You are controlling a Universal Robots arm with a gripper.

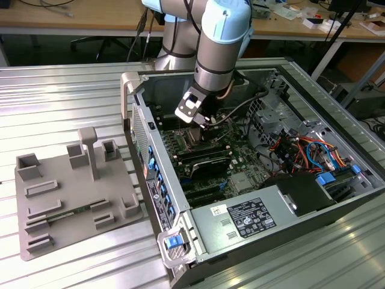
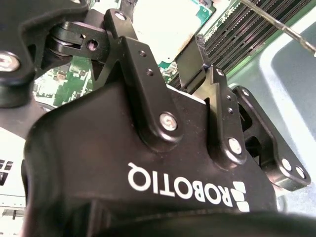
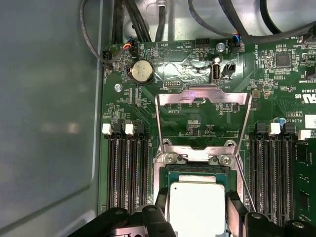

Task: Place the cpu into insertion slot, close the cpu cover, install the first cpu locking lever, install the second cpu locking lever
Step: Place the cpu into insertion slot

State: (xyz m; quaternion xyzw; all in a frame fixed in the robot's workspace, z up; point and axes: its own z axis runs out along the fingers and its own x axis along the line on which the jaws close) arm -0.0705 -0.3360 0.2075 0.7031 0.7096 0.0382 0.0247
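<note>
The cpu (image 3: 197, 212) shows its silver top and green rim in the first wrist view, level with the insertion slot (image 3: 193, 158), whose silver hinge edge lies just beyond it. My gripper (image 3: 197, 196) is shut on the cpu, one black finger (image 3: 161, 207) against each side. The cpu cover (image 3: 202, 98) stands swung up and open behind the slot. A thin wire lever (image 3: 245, 190) runs alongside the slot. In the second wrist view the cpu (image 2: 173, 19) is bright between the gripper (image 2: 158, 37) fingers. In the exterior view the gripper (image 1: 201, 123) reaches down into the open computer case (image 1: 180, 241).
Long black memory slots (image 3: 126, 173) flank the socket on both sides. Cables (image 3: 118, 29) hang at the board's far edge, near a coin battery (image 3: 141, 71). A black-finned module (image 1: 204, 159) lies beside the gripper. A grey fixture plate (image 1: 72, 198) sits on the table at the exterior view's left.
</note>
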